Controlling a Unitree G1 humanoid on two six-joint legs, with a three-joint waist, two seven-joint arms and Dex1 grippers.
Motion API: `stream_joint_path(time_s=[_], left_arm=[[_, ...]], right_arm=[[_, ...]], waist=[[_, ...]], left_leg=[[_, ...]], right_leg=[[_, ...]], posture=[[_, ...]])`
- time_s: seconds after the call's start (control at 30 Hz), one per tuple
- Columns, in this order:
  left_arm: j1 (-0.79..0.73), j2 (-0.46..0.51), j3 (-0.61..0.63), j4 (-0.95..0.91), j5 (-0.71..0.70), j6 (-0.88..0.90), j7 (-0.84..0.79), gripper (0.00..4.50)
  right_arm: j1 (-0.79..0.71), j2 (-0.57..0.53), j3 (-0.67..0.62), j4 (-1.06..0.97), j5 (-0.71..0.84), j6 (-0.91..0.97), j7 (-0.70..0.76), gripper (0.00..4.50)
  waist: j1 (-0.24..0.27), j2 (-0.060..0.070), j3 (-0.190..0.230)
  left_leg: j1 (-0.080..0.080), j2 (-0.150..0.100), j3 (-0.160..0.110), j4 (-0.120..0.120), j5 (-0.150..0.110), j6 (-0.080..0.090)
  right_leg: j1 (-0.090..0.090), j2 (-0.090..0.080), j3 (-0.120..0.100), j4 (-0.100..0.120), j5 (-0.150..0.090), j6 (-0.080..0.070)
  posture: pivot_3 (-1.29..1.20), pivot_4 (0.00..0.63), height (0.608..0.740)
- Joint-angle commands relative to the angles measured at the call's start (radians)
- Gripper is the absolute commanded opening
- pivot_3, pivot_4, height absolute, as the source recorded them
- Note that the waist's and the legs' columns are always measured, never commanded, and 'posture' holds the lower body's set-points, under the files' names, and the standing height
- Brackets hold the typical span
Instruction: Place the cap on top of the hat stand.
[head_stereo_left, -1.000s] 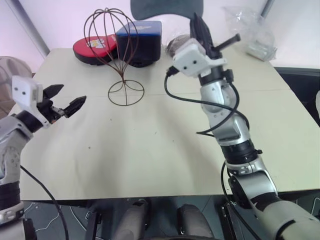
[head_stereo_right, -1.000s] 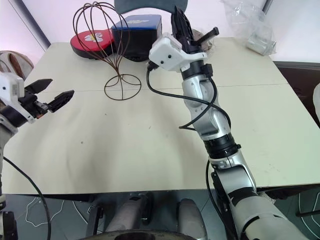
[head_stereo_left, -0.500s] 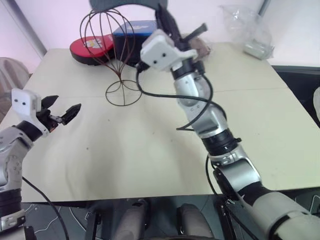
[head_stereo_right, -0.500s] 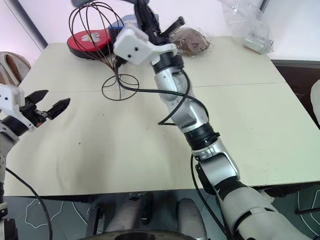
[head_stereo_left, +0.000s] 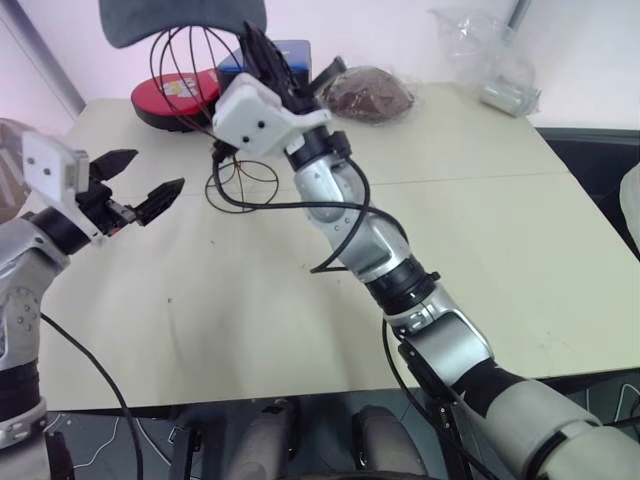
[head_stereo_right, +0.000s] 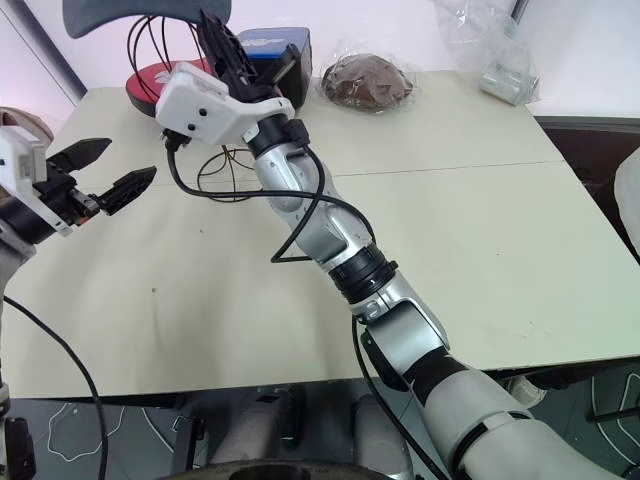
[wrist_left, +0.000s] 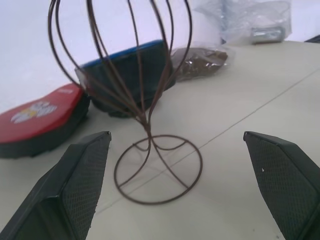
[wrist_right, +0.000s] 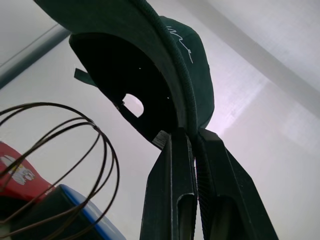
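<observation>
Right now the right gripper (wrist_right: 192, 150) is clamped on the rim of the dark green fabric baseball cap (wrist_right: 150, 60), holding it aloft above and just beside the thin dark-brown wire hat stand (head_stereo_left: 215, 110), which stands on the pale table (head_stereo_left: 480, 220) in front of a blue-black box (head_stereo_right: 275, 50) and a red flat case (head_stereo_left: 165, 95). The cap's hollow faces down toward the egg-shaped cage. To do this step well, I would centre the crown's opening over the top of the cage before lowering, keep the cap level so the wires do not snag the back strap, and descend slowly, since the light frame could tip. The left gripper (head_stereo_left: 140, 190) hovers with fingers spread wide and empty, pointing at the stand's stem, well placed to steady it if it wobbles.
</observation>
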Motion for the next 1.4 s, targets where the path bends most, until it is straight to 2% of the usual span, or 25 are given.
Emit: stream_joint_path(time_s=[0.03,0.43,0.73,0.93,1.4], left_arm=[[0.017,0.021,0.022,-0.045,-0.009,0.007,-0.005,4.5],[0.149,0.05,0.137,-0.159,-0.055,0.07,0.006,4.5],[0.179,0.081,0.201,-0.233,-0.097,0.135,0.021,4.5],[0.21,0.112,0.296,-0.285,-0.159,0.203,0.023,4.5],[0.277,0.06,0.38,-0.365,-0.293,0.27,0.116,4.5]], right_arm=[[-0.02,0.022,0.009,-0.003,0.005,-0.032,-0.022,0.05],[0.061,0.033,0.058,0.05,-0.001,-0.074,-0.035,0.05],[0.109,0.023,0.074,0.046,-0.022,-0.071,-0.053,0.05],[0.113,0.021,0.072,0.055,-0.04,-0.064,-0.082,0.05],[0.114,0.004,0.084,0.156,-0.046,-0.09,-0.118,0.05]], waist=[[-0.001,0.0,0.0],[-0.013,0.0,0.0],[-0.018,0.0,0.0],[-0.019,0.0,0.0],[-0.018,0.0,0.0]], left_leg=[[0.0,0.0,0.0,0.0,0.0,0.0],[0.0,0.0,-0.001,-0.001,0.0,0.0],[0.0,0.0,-0.001,-0.001,0.0,-0.001],[0.0,0.0,-0.001,-0.001,0.0,-0.001],[0.0,0.0,-0.001,-0.001,0.0,-0.001]], right_leg=[[0.0,0.0,0.0,0.0,0.0,0.0],[0.0,0.0,0.0,0.0,0.0,0.0],[0.0,0.0,0.0,0.0,0.0,-0.001],[0.0,0.001,0.0,0.0,0.0,-0.001],[0.0,0.001,0.0,0.0,-0.001,-0.001]], posture=[[0.0,0.15,0.74],[0.0,0.15,0.74],[0.0,0.15,0.74],[0.0,0.15,0.74],[0.0,0.15,0.74]])
